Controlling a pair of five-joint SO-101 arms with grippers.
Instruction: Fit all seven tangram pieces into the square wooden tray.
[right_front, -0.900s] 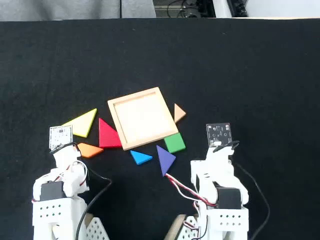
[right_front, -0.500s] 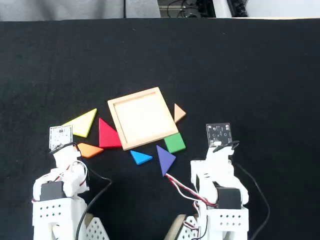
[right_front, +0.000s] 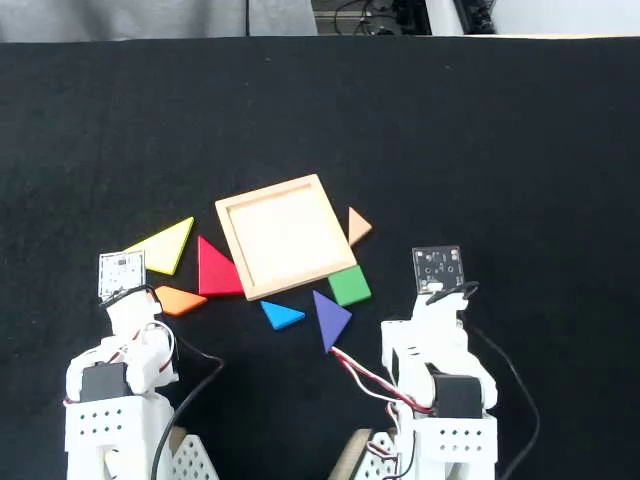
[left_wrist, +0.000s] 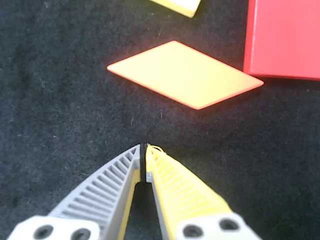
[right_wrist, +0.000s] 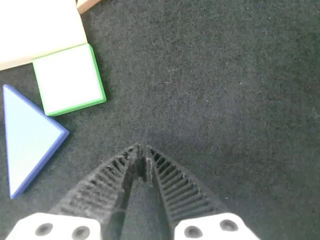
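A black table (right_front: 520, 150) fills the high view. The left arm (right_front: 125, 350) stands at the tray's 7 o'clock and the right arm (right_front: 440, 350) at its 5 o'clock. The square wooden tray (right_front: 283, 236) lies a bit turned near the middle of the table. All seven pieces lie flat on the table around it. The yellow triangle (right_front: 165, 245) is at the tray's 9 o'clock, apart from it. The red triangle (right_front: 215, 270) is at 8 o'clock and touches the tray's edge. The purple triangle (right_front: 330, 317) is at 5 o'clock, near the tray. The green square (right_front: 349, 285) is at 4 o'clock, right against the tray's corner. The orange slanted piece (right_front: 180, 299) is at 8 o'clock, past the red triangle. The little blue triangle (right_front: 281, 315) is at 6 o'clock. The little tan triangle (right_front: 358, 226) is at 3 o'clock, against the tray's side. The high view gives the whole ring of pieces, but the wrist boards cover the claws there. The wrist views show the claws up close. The left claw (left_wrist: 145, 150) is pressed together with nothing in it, and its tips sit over the table near the orange slanted piece, with the red and yellow triangles just beyond. The right claw (right_wrist: 140, 150) is pressed together too and holds nothing. It sits over the table, with the green square and purple triangle off to one side.
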